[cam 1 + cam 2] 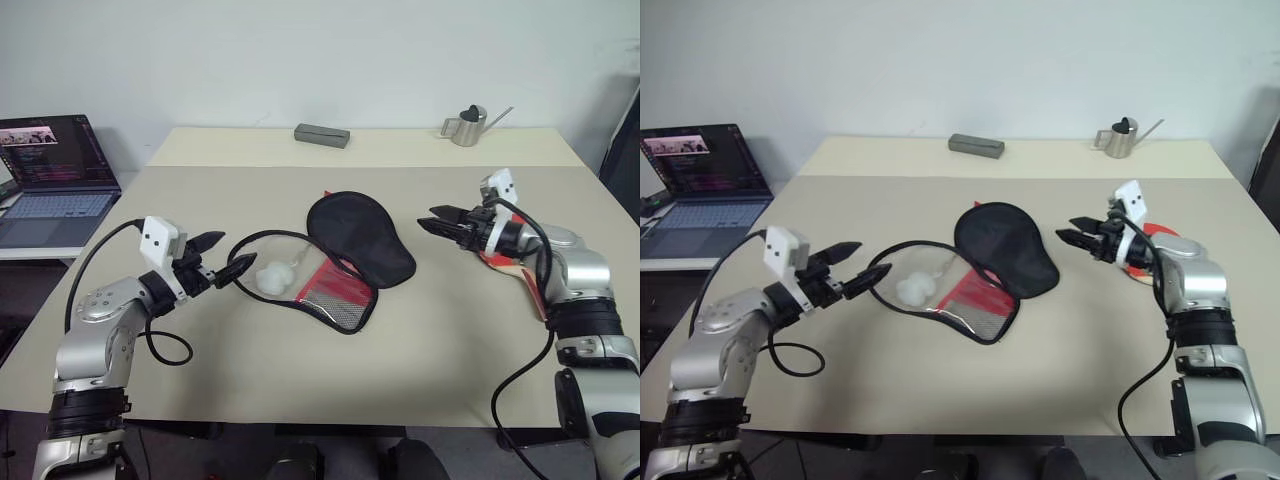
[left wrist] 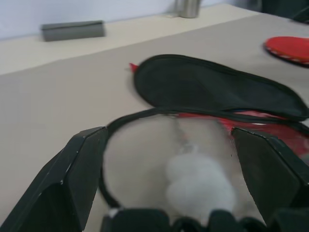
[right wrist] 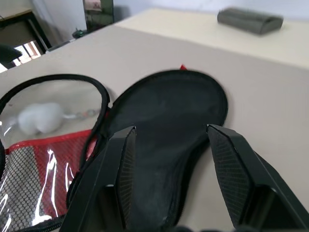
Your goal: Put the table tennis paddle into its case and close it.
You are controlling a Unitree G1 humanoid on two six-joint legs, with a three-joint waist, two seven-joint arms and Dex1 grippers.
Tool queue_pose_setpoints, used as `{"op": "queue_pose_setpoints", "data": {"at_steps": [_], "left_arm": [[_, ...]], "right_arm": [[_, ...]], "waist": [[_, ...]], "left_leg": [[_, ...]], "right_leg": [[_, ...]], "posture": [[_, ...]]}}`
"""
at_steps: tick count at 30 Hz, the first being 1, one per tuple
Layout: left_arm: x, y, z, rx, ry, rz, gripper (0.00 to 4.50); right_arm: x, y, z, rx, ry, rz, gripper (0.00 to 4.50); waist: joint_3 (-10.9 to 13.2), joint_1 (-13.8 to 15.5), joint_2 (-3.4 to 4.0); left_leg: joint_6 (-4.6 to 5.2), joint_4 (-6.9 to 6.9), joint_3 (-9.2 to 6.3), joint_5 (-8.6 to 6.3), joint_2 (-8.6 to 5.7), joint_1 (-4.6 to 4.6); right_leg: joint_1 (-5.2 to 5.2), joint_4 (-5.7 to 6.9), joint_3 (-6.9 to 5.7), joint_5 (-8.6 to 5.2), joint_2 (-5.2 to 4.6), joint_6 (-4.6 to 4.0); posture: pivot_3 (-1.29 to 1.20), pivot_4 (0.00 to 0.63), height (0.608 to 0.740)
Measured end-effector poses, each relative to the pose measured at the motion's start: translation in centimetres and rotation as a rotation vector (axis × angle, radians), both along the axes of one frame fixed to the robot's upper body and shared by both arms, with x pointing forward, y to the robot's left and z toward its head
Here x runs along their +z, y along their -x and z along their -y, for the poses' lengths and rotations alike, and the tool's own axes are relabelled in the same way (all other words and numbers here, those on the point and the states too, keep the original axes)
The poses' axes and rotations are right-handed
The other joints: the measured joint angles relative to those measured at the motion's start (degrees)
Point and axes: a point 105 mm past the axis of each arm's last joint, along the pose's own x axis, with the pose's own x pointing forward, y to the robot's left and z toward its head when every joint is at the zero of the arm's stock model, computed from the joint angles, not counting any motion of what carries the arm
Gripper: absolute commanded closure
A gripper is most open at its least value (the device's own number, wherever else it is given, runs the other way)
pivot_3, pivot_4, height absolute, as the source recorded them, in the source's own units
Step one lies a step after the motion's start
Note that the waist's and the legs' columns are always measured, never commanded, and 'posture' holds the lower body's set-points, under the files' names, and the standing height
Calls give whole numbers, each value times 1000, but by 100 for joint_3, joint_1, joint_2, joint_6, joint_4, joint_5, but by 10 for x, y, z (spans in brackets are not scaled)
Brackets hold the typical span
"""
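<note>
Case (image 1: 345, 250) lying unzipped and spread flat near the middle of the beige tabletop (image 1: 420, 360): black flap (image 1: 362, 235) folded toward the robot's right, clear-and-red half with black mesh pocket (image 1: 335, 290) toward the left, white pom-pom (image 1: 272, 279) resting on the clear panel

Table tennis paddle (image 1: 1150, 240) flat on the tabletop at the robot's right, well apart from the case and largely hidden behind the right forearm (only a strip of red face and pale edge visible in the head views; red blade (image 2: 289, 48) also seen at the far edge of the left wrist view)

Left end effector (image 1: 218, 262) just beside the case's clear end, roughly level, fingers spread wide with nothing between them; pom-pom framed between the two fingers (image 2: 72, 179) in the left wrist view, not touched

Right end effector (image 1: 1080, 232) above the tabletop just to the right of the black flap, pointing toward it, fingers (image 3: 116, 169) parted and empty; no contact with case or paddle

Background: grey oblong box (image 1: 321, 135) and small metal watering can (image 1: 468, 126) at the far edge of the tabletop; open laptop (image 1: 55, 180) on a separate surface to the left
</note>
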Motion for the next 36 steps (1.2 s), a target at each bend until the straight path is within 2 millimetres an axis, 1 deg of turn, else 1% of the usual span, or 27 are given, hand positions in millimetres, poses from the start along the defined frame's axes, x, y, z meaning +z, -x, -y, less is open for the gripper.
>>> {"op": "queue_pose_setpoints", "data": {"at_steps": [3, 9, 14, 16, 18, 21, 23, 24, 27, 28, 32, 36], "left_arm": [[11, -3, 2, -10, -8, 29, 0], [17, -4, 9, -56, -11, 37, 0], [21, -1, 14, -110, 7, 23, 0], [21, 0, 15, -124, 10, 16, 0], [23, 0, 16, -134, 10, 16, 0], [31, -1, 21, -167, 0, 31, 0], [33, -2, 23, -174, -3, 34, 0], [32, -2, 24, -175, -4, 33, 0], [32, -2, 23, -173, -5, 31, 0], [32, -2, 23, -172, -5, 31, 0], [31, -2, 23, -171, -7, 29, 0], [29, -2, 22, -169, -8, 24, 0]], "right_arm": [[-8, -11, -10, -19, 31, -41, 1975], [-21, -32, -29, -67, 99, -56, 1975], [-38, -39, -27, -105, 138, -89, 1975], [-41, -39, -28, -105, 146, -95, 1975], [-42, -40, -32, -99, 157, -91, 1975], [-49, -44, -42, -125, 178, -106, 1975], [-53, -44, -47, -122, 180, -115, 1607], [-56, -43, -48, -125, 182, -124, 1352], [-59, -45, -48, -146, 194, -134, 311], [-58, -46, -49, -156, 197, -130, 30], [-54, -50, -52, -189, 200, -113, 30], [-58, -51, -53, -211, 196, -125, 30]], "waist": [[0, -11, 0], [0, -88, 0], [0, -111, 0], [0, -121, 0], [0, -128, 0], [0, -156, 0], [0, -163, 0], [0, -166, 0], [0, -170, 0], [0, -171, 0], [0, -182, 0], [0, -208, 0]], "left_leg": [[0, 0, 3, 0, -1, 1], [-1, -1, 6, 0, -1, 1], [-1, -1, 7, 1, -2, 1], [-1, -1, 7, 1, -2, 1], [-2, -1, 6, 1, -1, 2], [-2, 0, 8, 1, 0, 5], [-2, 0, 11, 1, -1, 6], [-2, 0, 12, 1, -2, 6], [-2, 1, 15, 1, -3, 6], [-3, 1, 18, 1, -3, 7], [-4, 1, 26, 2, -2, 14], [-5, 2, 36, 3, -2, 14]], "right_leg": [[-1, 2, 3, 0, 0, 0], [-4, 2, 8, 0, 1, 0], [-4, 2, 10, 0, 1, 0], [-5, 3, 10, 0, 2, 0], [-6, 6, 12, 0, 3, 0], [-8, 13, 19, 0, 6, 0], [-11, 18, 24, 0, 6, 0], [-11, 20, 26, 0, 6, 0], [-17, 31, 34, 0, 6, 0], [-21, 37, 39, 0, 7, 0], [-29, 54, 60, 0, 15, 0], [-42, 69, 76, 0, 17, 0]], "posture": [[0, 150, 740], [0, 150, 740], [0, 150, 740], [0, 150, 740], [0, 150, 740], [0, 150, 740], [0, 150, 740], [0, 150, 740], [0, 150, 740], [0, 150, 740], [0, 150, 740], [0, 150, 740]]}}
